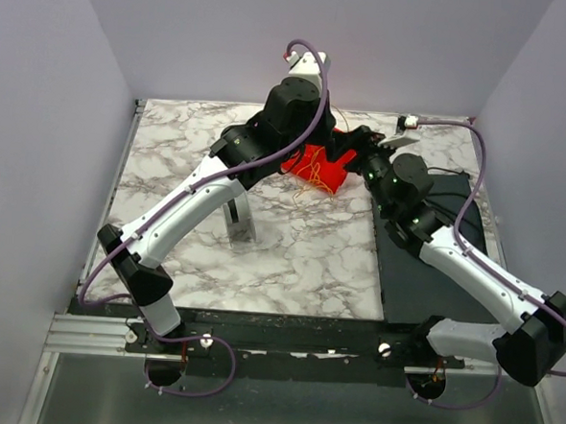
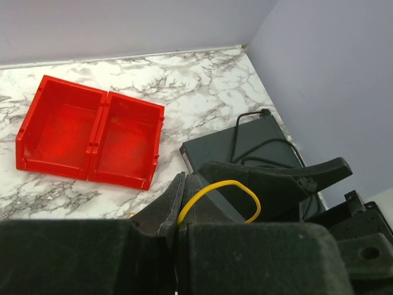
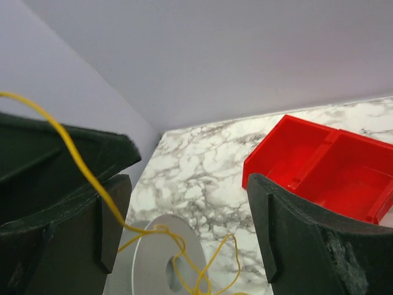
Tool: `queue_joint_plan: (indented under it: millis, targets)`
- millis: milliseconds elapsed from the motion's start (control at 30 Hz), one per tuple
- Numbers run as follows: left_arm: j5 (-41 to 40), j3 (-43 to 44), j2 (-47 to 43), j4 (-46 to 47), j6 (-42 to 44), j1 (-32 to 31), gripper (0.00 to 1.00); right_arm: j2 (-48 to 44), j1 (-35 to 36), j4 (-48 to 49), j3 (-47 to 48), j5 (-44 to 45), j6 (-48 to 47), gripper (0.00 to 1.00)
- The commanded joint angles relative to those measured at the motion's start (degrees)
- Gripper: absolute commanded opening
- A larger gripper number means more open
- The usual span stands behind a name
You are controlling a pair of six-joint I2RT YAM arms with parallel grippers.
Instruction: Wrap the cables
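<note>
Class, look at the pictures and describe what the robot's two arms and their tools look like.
Both the left arm and right arm have white links between bulky black joints, some showing small green lights. A purple cable loops along each. The left tool and right tool have matte black, wedge-shaped fingers.

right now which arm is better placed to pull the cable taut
Probably left: the left end effector is shut on the cable, while the right end effector is open, with the cable only draping past it toward the white disc.
</note>
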Motion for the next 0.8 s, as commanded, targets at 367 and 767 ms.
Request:
queue_joint_plan:
  millis: [367, 767]
  targets:
    - [3.30, -4.68, -13.37, -2.27, -1.38, -0.91, 0.00, 11.20, -5.37, 0.64, 4.04, 22.95, 1.74, 0.87]
    - [3.68, -6.59, -17.09, -1.13, -0.07, -0.29, 0.00, 13.42, -23.60, -12.77, 6.99, 12.57, 7.16, 0.87]
